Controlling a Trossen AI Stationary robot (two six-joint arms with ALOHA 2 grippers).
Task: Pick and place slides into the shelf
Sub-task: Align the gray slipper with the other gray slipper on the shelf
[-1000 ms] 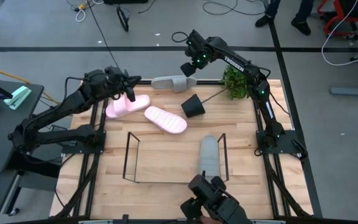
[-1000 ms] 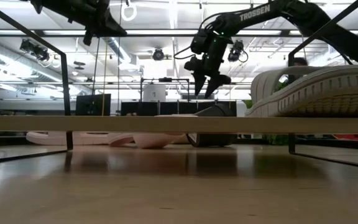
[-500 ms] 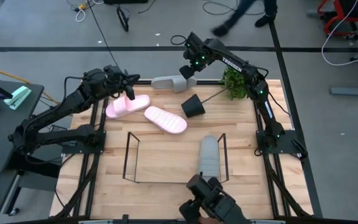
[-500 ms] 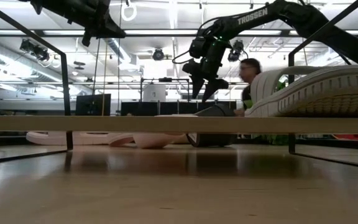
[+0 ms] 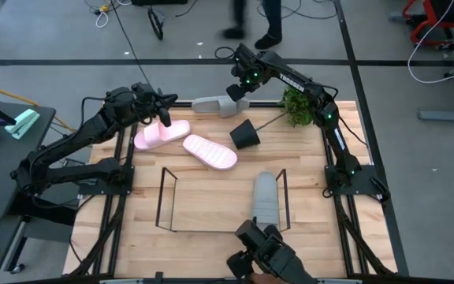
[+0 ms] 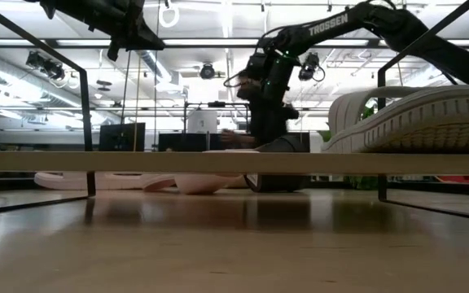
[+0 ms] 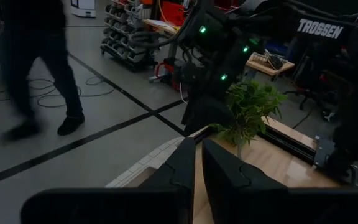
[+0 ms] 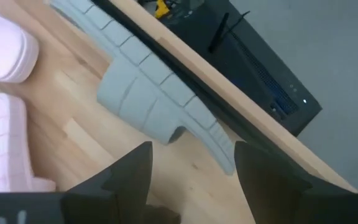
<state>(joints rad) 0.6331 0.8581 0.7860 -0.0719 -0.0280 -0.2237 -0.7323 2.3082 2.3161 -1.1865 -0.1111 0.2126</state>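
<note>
Room: workshop floor with cables around a pale wooden table point(image 5: 211, 189); a person point(image 7: 33, 62) walks past beyond the far edge.
Shelf: the thin black wire shelf point(image 5: 168, 201) stands near the front edge, one grey slide point(image 5: 266, 197) already at its right end, likely leaving the rest free for the other three.
Loose slides: a second grey slide point(image 5: 215, 104) lies along the far edge; two pink slides point(image 5: 162, 135) point(image 5: 210, 151) lie far left of centre, just beside each other.
Clutter: a tipped black plant pot point(image 5: 245, 134) with its greenery point(image 5: 298, 102) lies right of the far grey slide.
Right gripper point(image 8: 191, 177): arm stretched far across the table, hovering over the far grey slide's right end, fingers spread wide, apparently lining up a grasp.
Left gripper point(image 5: 164, 118): raised above the far-left pink slide, fingers pressed together, holding nothing, seemingly waiting.
</note>
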